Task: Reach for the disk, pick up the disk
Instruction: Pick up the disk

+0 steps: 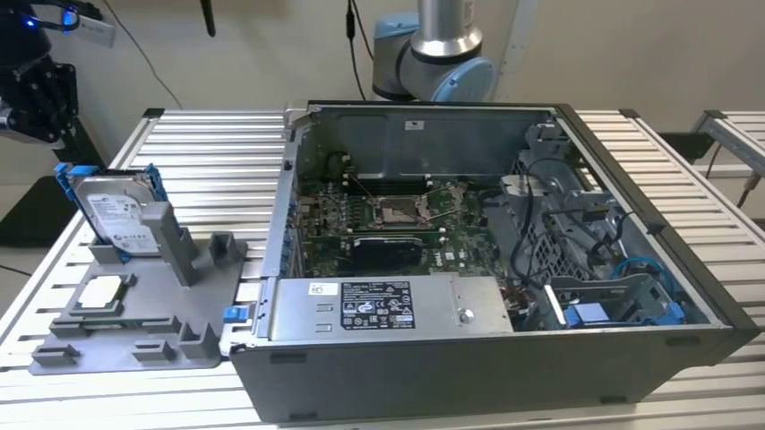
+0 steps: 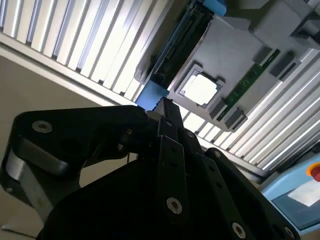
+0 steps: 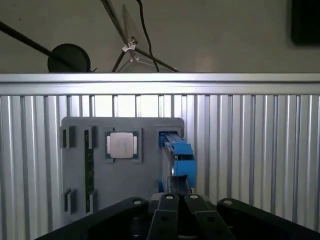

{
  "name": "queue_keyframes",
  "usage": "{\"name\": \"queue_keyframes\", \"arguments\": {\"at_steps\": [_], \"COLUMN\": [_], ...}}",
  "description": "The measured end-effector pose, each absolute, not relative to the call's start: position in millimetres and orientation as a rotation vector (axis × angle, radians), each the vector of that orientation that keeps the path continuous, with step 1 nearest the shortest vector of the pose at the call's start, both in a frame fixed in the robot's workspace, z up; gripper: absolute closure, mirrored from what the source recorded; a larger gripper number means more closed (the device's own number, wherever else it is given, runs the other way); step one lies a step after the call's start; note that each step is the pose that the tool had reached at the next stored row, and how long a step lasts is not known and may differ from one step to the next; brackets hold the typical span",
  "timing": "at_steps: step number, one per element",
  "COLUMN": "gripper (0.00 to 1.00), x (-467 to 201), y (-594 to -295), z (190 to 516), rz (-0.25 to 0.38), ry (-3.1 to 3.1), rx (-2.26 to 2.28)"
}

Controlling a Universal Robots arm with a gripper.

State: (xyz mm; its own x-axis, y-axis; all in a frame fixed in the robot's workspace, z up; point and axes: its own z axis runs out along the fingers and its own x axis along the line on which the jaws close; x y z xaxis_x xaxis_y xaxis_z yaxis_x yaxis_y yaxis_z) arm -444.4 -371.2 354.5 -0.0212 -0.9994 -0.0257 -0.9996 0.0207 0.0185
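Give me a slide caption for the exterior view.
Gripper hovers above the upright disk in its grey holder, beside an open computer case.

- The exterior view looks down at a slant from a raised spot well back, with the open computer case (image 1: 502, 269) at centre frame and the grey holder tray (image 1: 150, 318) at lower left.
- The first wrist view faces down past the gripper (image 3: 176, 196) onto that tray.
- The second wrist view looks past the gripper obliquely, with the scene tilted.
- All three share the tray and the disk (image 1: 117, 210).
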Motion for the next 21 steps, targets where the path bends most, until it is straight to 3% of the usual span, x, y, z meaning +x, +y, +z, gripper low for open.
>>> {"name": "queue_keyframes", "arguments": {"at_steps": [1,21], "gripper": [0.0,0.0], "x": [-444,-447], "y": [-371,-365], "z": [354,328], "rz": [0.049,0.021], "ry": [2.24,2.213], "rx": [-2.194,-2.194]}}
